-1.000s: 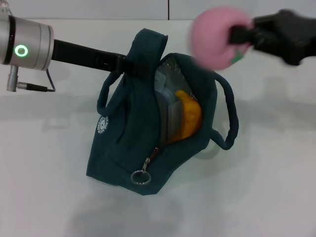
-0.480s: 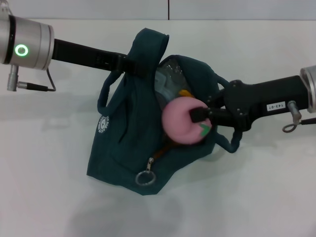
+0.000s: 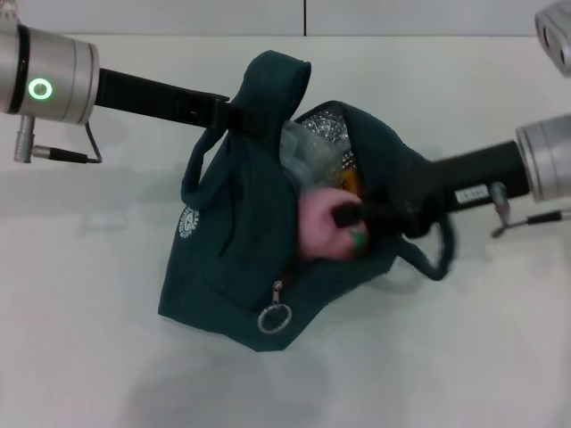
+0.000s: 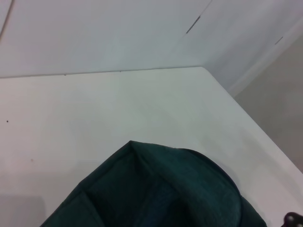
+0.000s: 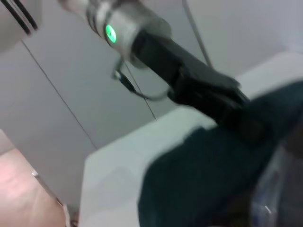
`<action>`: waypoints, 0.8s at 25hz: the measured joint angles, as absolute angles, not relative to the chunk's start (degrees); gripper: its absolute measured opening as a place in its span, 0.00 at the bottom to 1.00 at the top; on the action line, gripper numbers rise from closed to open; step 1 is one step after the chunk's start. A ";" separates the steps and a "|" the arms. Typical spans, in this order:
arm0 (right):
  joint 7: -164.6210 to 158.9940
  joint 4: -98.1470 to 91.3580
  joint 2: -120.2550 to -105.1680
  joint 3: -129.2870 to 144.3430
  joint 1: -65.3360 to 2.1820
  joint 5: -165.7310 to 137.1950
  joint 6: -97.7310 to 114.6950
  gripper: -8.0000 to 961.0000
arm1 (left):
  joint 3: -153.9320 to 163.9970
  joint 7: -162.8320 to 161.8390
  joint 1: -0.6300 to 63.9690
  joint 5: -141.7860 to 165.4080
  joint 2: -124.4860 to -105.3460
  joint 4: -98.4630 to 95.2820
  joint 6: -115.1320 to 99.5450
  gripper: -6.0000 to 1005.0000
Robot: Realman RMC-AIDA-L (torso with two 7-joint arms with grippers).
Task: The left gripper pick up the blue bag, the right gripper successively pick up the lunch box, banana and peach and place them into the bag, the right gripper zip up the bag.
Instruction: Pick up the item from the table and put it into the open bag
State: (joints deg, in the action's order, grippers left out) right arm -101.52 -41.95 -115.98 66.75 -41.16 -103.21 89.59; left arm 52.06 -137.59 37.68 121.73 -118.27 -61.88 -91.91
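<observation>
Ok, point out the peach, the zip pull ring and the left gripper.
peach (image 3: 317, 225): head view, on its pink skin inside the bag's mouth.
zip pull ring (image 3: 274, 317): head view, on the metal ring at the bag's front.
left gripper (image 3: 239, 119): head view, where its tips clamp the bag's handle.

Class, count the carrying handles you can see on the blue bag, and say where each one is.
2. One handle loops beside the left claw holding the blue bag; the other hangs under the right arm.

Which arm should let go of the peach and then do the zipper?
Right. The right gripper already holds the peach inside the blue bag; the left gripper is occupied holding its top.
</observation>
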 joint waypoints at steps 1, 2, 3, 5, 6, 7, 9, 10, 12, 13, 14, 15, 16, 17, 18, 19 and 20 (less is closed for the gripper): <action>-101.12 -41.69 -115.98 67.14 -41.45 -101.94 89.44 0.05 | 52.06 -137.54 37.68 121.73 -118.30 -61.88 -91.91 0.05; -100.59 -41.40 -115.98 67.52 -41.71 -100.78 89.07 0.05 | 52.06 -137.46 37.69 121.74 -118.36 -61.88 -91.89 0.05; -100.22 -41.13 -115.98 67.94 -41.94 -99.99 88.68 0.06 | 52.08 -137.38 37.69 121.74 -118.46 -61.87 -91.88 0.05; -99.90 -40.76 -116.00 68.87 -42.36 -99.39 87.70 0.06 | 52.14 -137.27 37.71 121.73 -118.79 -61.86 -91.89 0.05; -100.00 -40.40 -115.94 70.26 -42.77 -99.31 86.38 0.06 | 52.17 -137.26 37.71 121.73 -118.85 -61.86 -91.89 0.05; -100.67 -39.21 -115.75 73.23 -43.68 -99.33 83.66 0.06 | 52.25 -137.21 37.71 121.74 -119.00 -61.85 -91.90 0.06; -101.25 -36.68 -115.63 75.86 -45.11 -99.33 81.17 0.06 | 52.34 -137.14 37.71 121.72 -119.12 -61.85 -91.93 0.06; -101.26 -35.89 -115.64 76.16 -45.56 -99.35 80.94 0.06 | 52.35 -137.14 37.71 121.71 -119.13 -61.86 -91.93 0.06; -101.24 -35.13 -115.76 76.75 -46.26 -99.35 80.75 0.09 | 52.38 -137.13 37.71 121.70 -119.13 -61.86 -91.93 0.06; -101.24 -35.16 -115.81 77.08 -46.30 -99.35 80.72 0.11 | 52.38 -137.13 37.71 121.70 -119.12 -61.87 -91.94 0.06; -101.26 -35.30 -115.83 77.34 -46.31 -99.32 80.72 0.13 | 52.38 -137.12 37.71 121.69 -119.12 -61.87 -91.94 0.06; -101.31 -35.58 -115.83 77.54 -46.29 -99.13 80.89 0.15 | 52.38 -137.07 37.71 121.69 -119.12 -61.87 -91.94 0.06; -101.30 -35.79 -115.83 77.52 -46.23 -98.98 81.32 0.17 | 52.38 -137.04 37.68 121.68 -119.12 -61.87 -91.94 0.06; -101.18 -36.44 -115.76 77.38 -45.98 -98.53 82.57 0.20 | 52.38 -136.99 37.64 121.67 -119.12 -61.87 -91.94 0.06; -101.11 -37.02 -115.70 77.25 -45.77 -98.41 83.38 0.24 | 52.38 -136.95 37.55 121.66 -119.11 -61.85 -91.95 0.06; -101.04 -38.16 -115.58 76.93 -45.28 -98.11 84.93 0.27 | 52.38 -136.94 37.42 121.65 -119.10 -61.85 -91.96 0.06; -101.05 -39.13 -115.55 76.56 -44.78 -98.01 85.71 0.31 | 52.38 -136.93 37.28 121.64 -119.07 -61.84 -91.98 0.06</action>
